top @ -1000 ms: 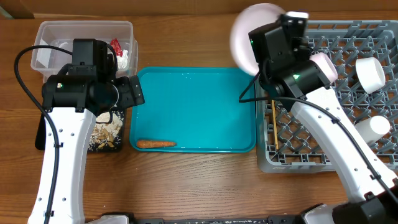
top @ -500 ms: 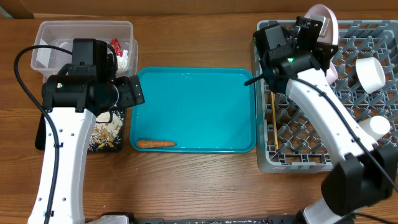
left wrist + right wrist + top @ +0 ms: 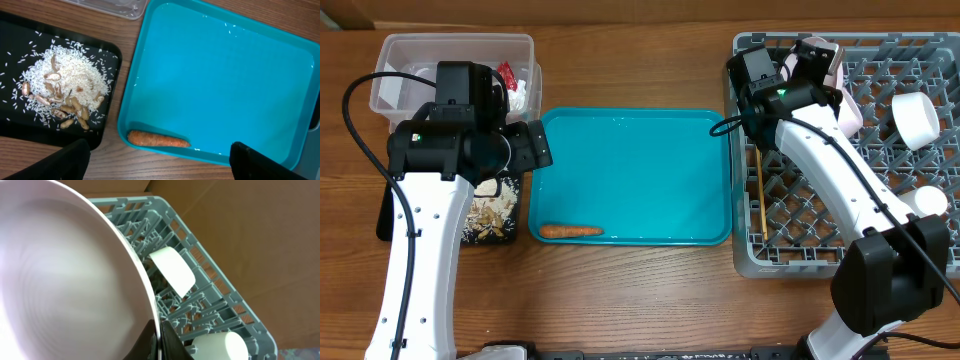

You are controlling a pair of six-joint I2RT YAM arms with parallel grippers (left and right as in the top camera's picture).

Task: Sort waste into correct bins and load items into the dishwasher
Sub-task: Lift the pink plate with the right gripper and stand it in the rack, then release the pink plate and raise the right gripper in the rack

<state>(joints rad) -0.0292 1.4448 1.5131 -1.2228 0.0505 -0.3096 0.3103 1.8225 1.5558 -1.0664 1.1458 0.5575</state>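
Overhead, at the left edge of the teal tray (image 3: 640, 170), the left gripper (image 3: 538, 146) is seen spread and empty. The carrot (image 3: 570, 230) is found inside the tray's near left corner. Right of the tray, the plate (image 3: 848, 95) is pinched by its rim in the right gripper (image 3: 159, 342), on edge over the rack (image 3: 800, 230). If it were released off the pegs, it could topple onto the bowl (image 3: 915, 118). Everything is borne by a wooden table (image 3: 640, 300). Little of the room is shown.

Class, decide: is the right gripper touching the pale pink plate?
Touching. The right wrist view shows the right gripper closed on the plate, with the rim pinched between its two fingers.
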